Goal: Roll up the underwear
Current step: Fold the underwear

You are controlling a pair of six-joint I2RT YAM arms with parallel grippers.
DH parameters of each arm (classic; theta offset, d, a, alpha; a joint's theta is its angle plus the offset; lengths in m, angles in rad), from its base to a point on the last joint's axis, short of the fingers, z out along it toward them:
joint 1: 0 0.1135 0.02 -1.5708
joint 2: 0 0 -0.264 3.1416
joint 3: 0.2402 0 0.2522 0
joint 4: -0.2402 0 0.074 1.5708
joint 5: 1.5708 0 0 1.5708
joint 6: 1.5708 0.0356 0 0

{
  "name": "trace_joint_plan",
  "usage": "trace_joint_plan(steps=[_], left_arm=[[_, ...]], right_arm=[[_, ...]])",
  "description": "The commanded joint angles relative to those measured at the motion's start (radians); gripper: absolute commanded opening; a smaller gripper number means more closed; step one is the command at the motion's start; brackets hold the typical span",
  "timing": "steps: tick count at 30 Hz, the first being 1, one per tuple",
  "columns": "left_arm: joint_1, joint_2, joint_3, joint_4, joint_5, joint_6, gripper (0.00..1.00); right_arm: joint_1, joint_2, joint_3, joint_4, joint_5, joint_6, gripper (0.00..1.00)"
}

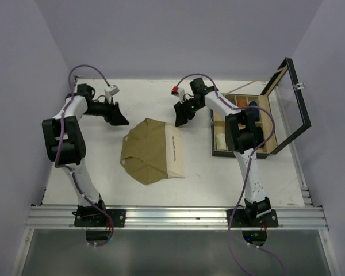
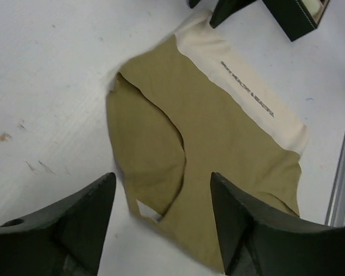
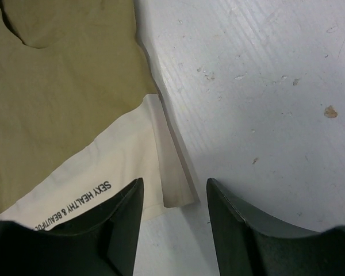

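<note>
Right gripper (image 3: 173, 187), jaws apart over underwear (image 1: 152, 150) waistband, lid-up box (image 1: 224, 154) just beside

The olive-tan underwear (image 1: 149, 152) is soft, matt knit cloth. Its cream waistband (image 1: 174, 150) looks smoother and carries printed lettering. The bench (image 3: 264, 115) is matt white, finely ribbed and scuffed. The left hand (image 2: 161, 207) and right hand (image 3: 173, 195) look like matt black plastic. The front rail (image 1: 172, 217) is brushed metal.

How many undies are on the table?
1. The olive-tan underwear lies flat on the table, between the left gripper and the right gripper. The right arm hides part of the open box, so another may be tucked in there.
</note>
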Motion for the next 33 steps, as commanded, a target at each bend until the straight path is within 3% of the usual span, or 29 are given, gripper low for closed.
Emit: trace_joint_plan(steps=[1,4,5,10,12,15,19,27,33], left_arm=[[0.014,-0.066,-0.109,-0.349,0.129,0.282,0.73],[0.02,-0.098,-0.238,-0.316,0.179,0.3,0.87],[0.02,-0.104,-0.265,-0.295,0.195,0.268,1.0],[0.036,-0.136,-0.393,-0.194,0.311,0.245,1.0],[0.053,-0.153,-0.429,-0.084,0.321,0.158,1.0],[0.053,-0.144,-0.436,-0.02,0.276,0.095,1.0],[0.056,-0.122,-0.436,-0.005,0.229,0.124,1.0],[0.066,-0.05,-0.503,0.202,0.175,0.012,1.0],[0.106,0.014,-0.519,0.236,0.169,0.007,1.0]], right_arm=[[-0.004,-0.047,-0.037,-0.019,0.02,0.034,0.53],[-0.007,-0.079,-0.046,-0.031,0.003,0.058,0.58],[-0.009,-0.091,-0.049,-0.039,-0.009,0.06,0.59],[-0.009,-0.16,-0.098,-0.048,-0.014,0.064,0.68],[-0.009,-0.168,-0.115,-0.05,-0.017,0.063,0.69],[-0.009,-0.183,-0.137,-0.054,-0.005,0.06,0.7],[-0.009,-0.196,-0.147,-0.06,0.011,0.038,0.71],[-0.009,-0.194,-0.143,-0.065,0.029,0.031,0.72],[-0.007,-0.199,-0.146,-0.073,0.031,0.023,0.72]])
